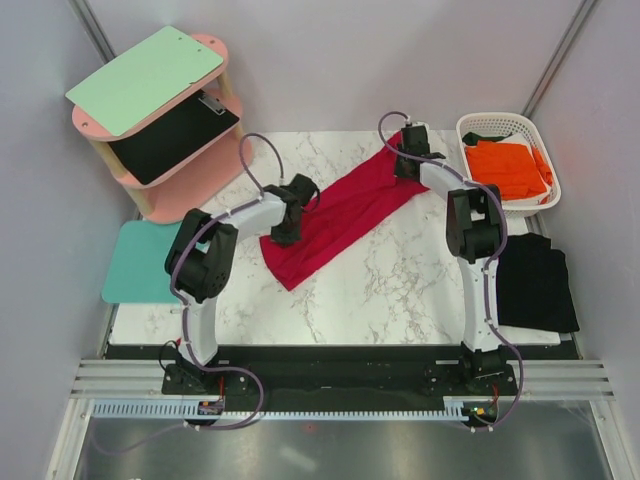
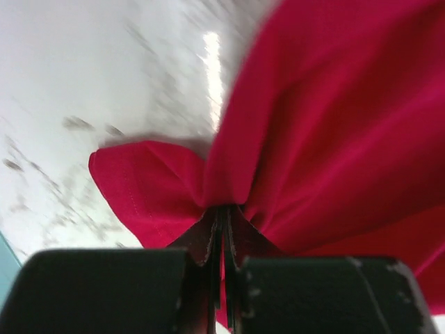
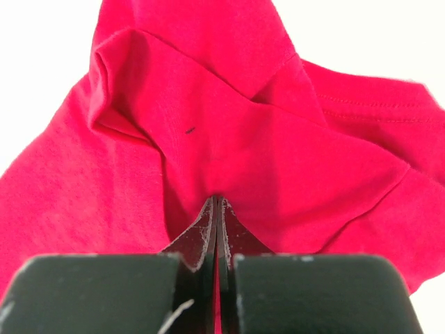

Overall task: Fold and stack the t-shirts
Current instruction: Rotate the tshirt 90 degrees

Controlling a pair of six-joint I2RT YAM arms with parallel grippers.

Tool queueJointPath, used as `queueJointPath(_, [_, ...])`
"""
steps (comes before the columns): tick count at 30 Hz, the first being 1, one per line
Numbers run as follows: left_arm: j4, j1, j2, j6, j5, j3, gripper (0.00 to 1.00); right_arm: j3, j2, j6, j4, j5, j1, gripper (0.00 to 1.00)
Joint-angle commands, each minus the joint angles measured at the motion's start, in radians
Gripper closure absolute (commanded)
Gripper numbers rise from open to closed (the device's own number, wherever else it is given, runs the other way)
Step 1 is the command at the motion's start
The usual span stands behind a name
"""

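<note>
A crimson red t-shirt [image 1: 340, 215] is stretched as a long band across the marble table [image 1: 400, 290]. My left gripper [image 1: 285, 232] is shut on its near-left end, and red cloth [image 2: 327, 125] bunches at the jaws [image 2: 221, 209]. My right gripper [image 1: 408, 158] is shut on the far-right end, where the same shirt [image 3: 229, 139] fills the right wrist view above the pinched fingertips [image 3: 216, 202]. An orange t-shirt [image 1: 508, 168] lies folded in the white basket [image 1: 545, 145]. A black t-shirt [image 1: 535, 282] lies flat at the table's right edge.
A pink three-tier shelf [image 1: 190, 190] at the back left carries a mint-green board [image 1: 145, 78] on top and a black clipboard [image 1: 172, 135] below. A teal mat [image 1: 140, 262] lies left of the table. Grey walls close in both sides.
</note>
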Motion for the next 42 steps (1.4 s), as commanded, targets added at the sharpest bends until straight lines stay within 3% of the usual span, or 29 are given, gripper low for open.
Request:
queueJointPath(1, [-0.109,-0.155,0.059,-0.121,0.064,-0.126,0.98,0.177,0.104,-0.089,-0.051,-0.066,0.078,1.0])
queueJointPath(7, [-0.111,-0.278,0.016,-0.168,0.103,-0.186,0.98,0.395,0.223,-0.164,-0.105,-0.094,0.165,1.0])
queueJointPath(15, [-0.18,-0.302,-0.226,-0.216,0.017,-0.287,0.98,0.406,0.166,-0.166,-0.066,-0.094,0.185,1.0])
queueJointPath(21, [-0.226,-0.301,-0.359,-0.233,-0.087,-0.252,0.98,0.227,-0.067,-0.132,-0.008,-0.118,0.184,1.0])
queueJointPath(28, [-0.173,-0.226,-0.355,-0.207,-0.141,-0.23,0.98,-0.211,-0.349,-0.005,0.064,-0.284,0.234,1.0])
queueJointPath(34, [0.086,0.035,-0.387,-0.061,0.165,-0.318,0.98,-0.384,-0.427,0.004,0.052,-0.347,0.386,1.0])
queueJointPath(38, [0.205,0.216,-0.401,-0.072,0.401,-0.335,0.98,-0.444,-0.432,0.021,0.061,-0.382,0.47,1.0])
queueJointPath(42, [0.28,0.279,-0.372,-0.104,0.492,-0.316,0.98,-0.476,-0.412,0.04,0.056,-0.408,0.535,1.0])
